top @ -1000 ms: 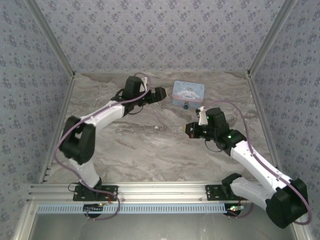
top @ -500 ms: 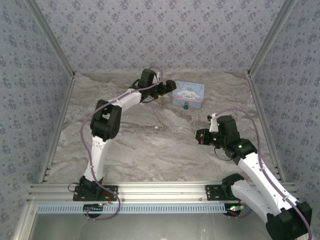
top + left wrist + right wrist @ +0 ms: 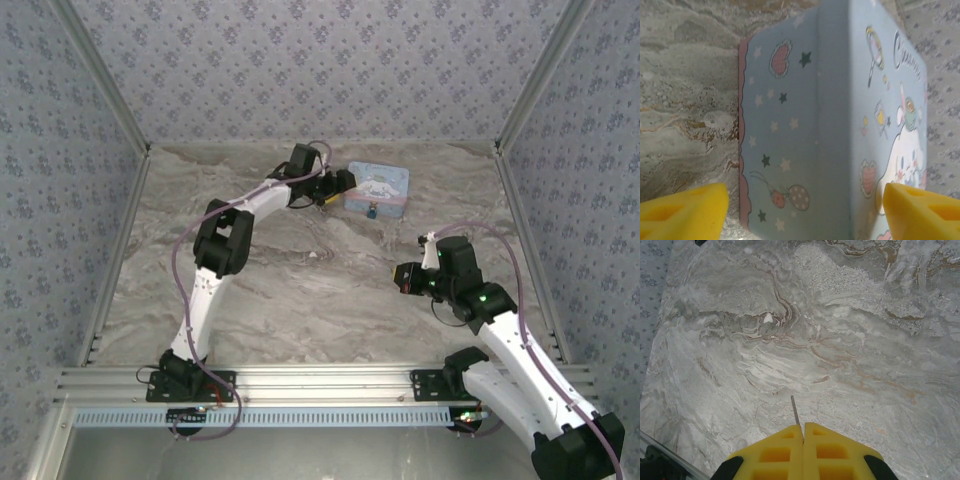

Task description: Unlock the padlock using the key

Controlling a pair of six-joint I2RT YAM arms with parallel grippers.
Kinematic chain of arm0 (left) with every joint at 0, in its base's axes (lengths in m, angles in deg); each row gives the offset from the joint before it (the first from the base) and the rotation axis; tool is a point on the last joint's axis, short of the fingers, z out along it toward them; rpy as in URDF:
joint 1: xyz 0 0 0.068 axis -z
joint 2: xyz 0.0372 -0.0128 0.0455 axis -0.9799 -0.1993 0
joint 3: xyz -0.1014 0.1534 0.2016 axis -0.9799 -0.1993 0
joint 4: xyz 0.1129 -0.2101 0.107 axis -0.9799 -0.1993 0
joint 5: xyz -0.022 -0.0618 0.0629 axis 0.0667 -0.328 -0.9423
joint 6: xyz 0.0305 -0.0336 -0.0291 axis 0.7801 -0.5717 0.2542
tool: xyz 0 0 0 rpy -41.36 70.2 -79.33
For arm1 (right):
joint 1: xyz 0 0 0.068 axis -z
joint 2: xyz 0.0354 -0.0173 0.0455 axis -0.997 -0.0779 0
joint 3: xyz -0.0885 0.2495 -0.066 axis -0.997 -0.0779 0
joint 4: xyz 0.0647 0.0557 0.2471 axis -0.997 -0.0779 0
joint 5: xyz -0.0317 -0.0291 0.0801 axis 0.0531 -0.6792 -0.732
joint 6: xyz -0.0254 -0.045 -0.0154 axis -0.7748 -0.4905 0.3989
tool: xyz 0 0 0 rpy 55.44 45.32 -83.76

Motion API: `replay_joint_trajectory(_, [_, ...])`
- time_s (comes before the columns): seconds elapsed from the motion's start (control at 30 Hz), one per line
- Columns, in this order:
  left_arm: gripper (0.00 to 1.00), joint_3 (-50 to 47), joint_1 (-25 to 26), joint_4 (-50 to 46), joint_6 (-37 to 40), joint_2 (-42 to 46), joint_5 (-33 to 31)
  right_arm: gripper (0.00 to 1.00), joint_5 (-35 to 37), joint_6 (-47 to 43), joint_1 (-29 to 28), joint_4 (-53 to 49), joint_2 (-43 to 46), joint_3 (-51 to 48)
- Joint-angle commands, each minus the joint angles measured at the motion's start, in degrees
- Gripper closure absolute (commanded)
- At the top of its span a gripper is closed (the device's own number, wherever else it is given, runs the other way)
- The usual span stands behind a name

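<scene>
Hanging on the near face of the pastel-blue tin (image 3: 385, 180), the padlock (image 3: 371, 210) is a small blue speck in the top view, too small to show its shackle. From the left hand (image 3: 340, 186) the padlock sits at about four o'clock, near but apart. That hand is at the tin's nine-o'clock end. In the left wrist view its yellow fingers (image 3: 682, 210) stand wide, one on either side of the tin's end, gripping nothing. From the right hand (image 3: 403, 277) the padlock lies at about eleven o'clock, well apart. The right hand is pressed closed above bare table, with the thin metal blade of the key (image 3: 795, 412) poking out between its fingertips.
</scene>
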State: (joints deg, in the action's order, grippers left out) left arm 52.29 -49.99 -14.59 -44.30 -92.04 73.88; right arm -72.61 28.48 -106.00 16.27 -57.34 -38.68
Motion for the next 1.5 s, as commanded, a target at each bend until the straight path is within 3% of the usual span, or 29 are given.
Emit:
replay_joint_trajectory(0.0, [0.27,-3.3,0.2,-1.3,1.4,0.6,1.2,1.0,1.3,0.9,0.5,-1.0,0.6,-0.2])
replay_joint_trajectory(0.1, [0.42,-7.3,0.2,0.3,1.3,2.2,0.8,1.0,1.4,0.9,0.4,-0.9,0.4,-0.2])
replay_joint_trajectory(0.2, [0.47,-12.2,0.2,1.8,1.7,4.7,-0.5,1.0,1.4,0.8,0.6,-0.9,0.4,0.1])
replay_joint_trajectory(1.07, [0.58,-60.1,-0.4,5.7,7.7,36.3,-8.8,1.0,-1.5,0.6,0.9,4.3,-5.8,0.5])
replay_joint_trajectory(1.47, [0.58,-72.2,-1.1,2.0,9.8,48.0,-14.6,1.0,-1.9,-0.2,-1.3,8.3,-12.9,2.5])
